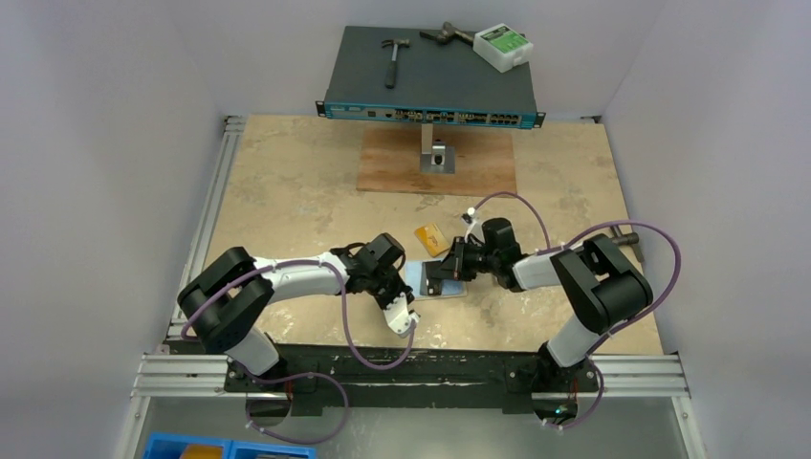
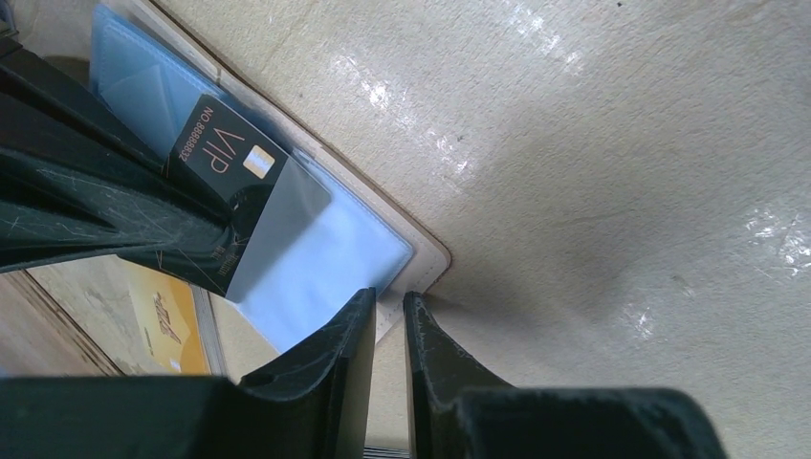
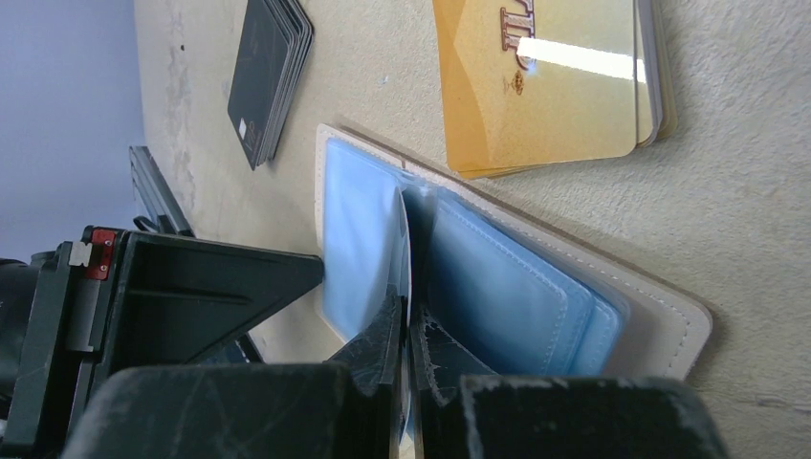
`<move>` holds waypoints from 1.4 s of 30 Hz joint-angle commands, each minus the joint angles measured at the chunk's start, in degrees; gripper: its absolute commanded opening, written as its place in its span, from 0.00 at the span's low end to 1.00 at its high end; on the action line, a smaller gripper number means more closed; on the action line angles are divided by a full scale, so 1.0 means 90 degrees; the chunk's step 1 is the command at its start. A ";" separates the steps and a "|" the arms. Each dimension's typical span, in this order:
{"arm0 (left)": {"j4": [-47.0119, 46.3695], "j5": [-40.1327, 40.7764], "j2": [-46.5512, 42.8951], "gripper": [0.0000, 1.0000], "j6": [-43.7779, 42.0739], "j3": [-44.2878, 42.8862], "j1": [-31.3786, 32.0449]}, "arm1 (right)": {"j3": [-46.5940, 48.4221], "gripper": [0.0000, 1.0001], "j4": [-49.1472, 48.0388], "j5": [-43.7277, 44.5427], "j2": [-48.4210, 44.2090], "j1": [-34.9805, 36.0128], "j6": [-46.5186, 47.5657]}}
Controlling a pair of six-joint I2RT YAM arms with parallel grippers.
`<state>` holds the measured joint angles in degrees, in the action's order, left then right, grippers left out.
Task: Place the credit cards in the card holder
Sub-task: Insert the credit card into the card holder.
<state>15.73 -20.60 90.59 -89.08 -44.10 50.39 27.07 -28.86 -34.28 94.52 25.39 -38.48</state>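
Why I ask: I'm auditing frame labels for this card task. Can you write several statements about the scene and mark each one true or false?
1. The card holder lies open on the table. True.
2. The orange-yellow card sits inside the card holder. False: it lies on the table beside it.
3. The right end effector is shut on the black card. True.
4. The left end effector hangs wide open, clear of the card holder. False: its fingers pinch the card holder's corner.
5. The hammer lies beside the card holder. False: it rests on the network switch at the table's far edge.
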 commanded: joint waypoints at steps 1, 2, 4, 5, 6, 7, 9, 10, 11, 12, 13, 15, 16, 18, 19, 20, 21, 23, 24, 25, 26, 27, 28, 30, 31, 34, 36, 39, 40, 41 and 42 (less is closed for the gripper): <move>-0.0010 -0.0070 0.0325 0.16 0.0056 -0.0050 0.0094 | 0.0074 0.00 0.0864 0.0311 0.0246 0.0032 0.0520; -0.0014 -0.0065 0.0327 0.16 0.0054 -0.0051 0.0096 | 0.0092 0.00 0.0922 0.0354 0.0249 0.0037 0.0540; -0.0026 -0.0071 0.0327 0.16 0.0070 -0.0055 0.0096 | 0.0121 0.00 0.1007 0.0410 0.0236 0.0034 0.0555; -0.0036 -0.0065 0.0318 0.16 0.0078 -0.0058 0.0094 | 0.0134 0.04 0.1072 0.0436 0.0219 0.0035 0.0541; -0.0033 -0.0059 0.0314 0.16 0.0082 -0.0061 0.0094 | 0.0151 0.08 0.1157 0.0492 0.0186 0.0037 0.0538; -0.0029 -0.0050 0.0315 0.16 0.0085 -0.0061 0.0099 | 0.0154 0.13 0.1231 0.0556 0.0133 0.0039 0.0520; -0.0019 -0.0046 0.0318 0.16 0.0090 -0.0061 0.0095 | 0.0155 0.25 0.1422 0.0700 -0.0011 0.0041 0.0497; -0.0012 -0.0034 0.0328 0.16 0.0091 -0.0066 0.0094 | 0.0177 0.29 0.1560 0.0784 -0.0100 0.0039 0.0504; -0.0008 -0.0030 0.0333 0.15 0.0093 -0.0070 0.0100 | 0.0211 0.32 0.1705 0.0886 -0.0190 0.0038 0.0504; -0.0004 -0.0032 0.0342 0.15 0.0101 -0.0071 0.0100 | 0.0244 0.34 0.1837 0.0978 -0.0295 0.0041 0.0511; -0.0012 -0.0034 0.0345 0.15 0.0100 -0.0064 0.0095 | 0.0273 0.36 0.1948 0.1069 -0.0392 0.0042 0.0523; -0.0035 -0.0039 0.0337 0.14 0.0100 -0.0039 0.0094 | 0.0367 0.40 0.2261 0.1294 -0.0576 0.0045 0.0565; -0.0036 -0.0042 0.0335 0.14 0.0108 -0.0035 0.0094 | 0.0408 0.42 0.2399 0.1430 -0.0689 0.0065 0.0573; -0.0052 -0.0033 0.0335 0.14 0.0112 -0.0023 0.0094 | 0.0516 0.48 0.2738 0.1645 -0.0789 0.0115 0.0621; -0.0069 -0.0035 0.0341 0.14 0.0126 -0.0015 0.0094 | 0.0542 0.49 0.2807 0.1721 -0.0827 0.0150 0.0616; -0.0073 -0.0034 0.0337 0.14 0.0131 -0.0013 0.0097 | 0.0609 0.49 0.2915 0.1847 -0.0858 0.0218 0.0614; -0.0080 -0.0035 0.0332 0.14 0.0132 0.0001 0.0097 | 0.0673 0.49 0.3031 0.1987 -0.0864 0.0303 0.0613; -0.0111 -0.0056 0.0319 0.14 0.0121 0.0023 0.0097 | 0.0808 0.49 0.3186 0.2170 -0.0817 0.0472 0.0591; -0.0125 -0.0071 0.0313 0.14 0.0098 0.0031 0.0096 | 0.0892 0.49 0.3320 0.2285 -0.0793 0.0568 0.0578; -0.0126 -0.0071 0.0299 0.14 0.0073 0.0036 0.0103 | 0.0962 0.49 0.3444 0.2413 -0.0779 0.0674 0.0559; -0.0114 -0.0067 0.0297 0.14 0.0044 0.0036 0.0103 | 0.1018 0.49 0.3543 0.2509 -0.0776 0.0768 0.0535; -0.0095 -0.0066 0.0306 0.14 0.0010 0.0023 0.0103 | 0.1059 0.49 0.3615 0.2570 -0.0784 0.0815 0.0511; -0.0075 -0.0052 0.0318 0.14 -0.0019 0.0013 0.0098 | 0.1088 0.49 0.3680 0.2607 -0.0819 0.0837 0.0498; 0.0016 -0.0036 0.0342 0.08 -0.0073 -0.0018 0.0102 | 0.1186 0.50 0.3942 0.2733 -0.0947 0.0863 0.0492; 0.0049 -0.0034 0.0345 0.05 -0.0091 -0.0036 0.0106 | 0.1244 0.51 0.4079 0.2865 -0.1093 0.0903 0.0509; 0.0060 -0.0035 0.0363 0.01 -0.0159 -0.0029 0.0097 | 0.1423 0.52 0.4462 0.3135 -0.1212 0.0930 0.0602; 0.0028 -0.0043 0.0360 0.00 -0.0194 -0.0008 0.0095 | 0.1531 0.52 0.4673 0.3312 -0.1203 0.0957 0.0667; 0.0048 -0.0057 0.0337 0.00 -0.0166 0.0002 0.0103 | 0.1570 0.52 0.4716 0.3501 -0.1280 0.1074 0.0665; 0.0042 -0.0062 0.0335 0.00 -0.0171 0.0019 0.0095 | 0.1579 0.51 0.4712 0.3497 -0.1253 0.1100 0.0648; 0.0027 -0.0058 0.0328 0.00 -0.0186 0.0038 0.0102 | 0.1575 0.50 0.4648 0.3455 -0.1237 0.1119 0.0636; 0.0000 -0.0061 0.0323 0.00 -0.0196 0.0058 0.0101 | 0.1535 0.50 0.4563 0.3411 -0.1225 0.1128 0.0613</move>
<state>13.10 -20.40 92.40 -89.82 -44.64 51.09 39.92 9.23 -6.96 83.94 34.76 -34.20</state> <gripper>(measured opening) 0.004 0.506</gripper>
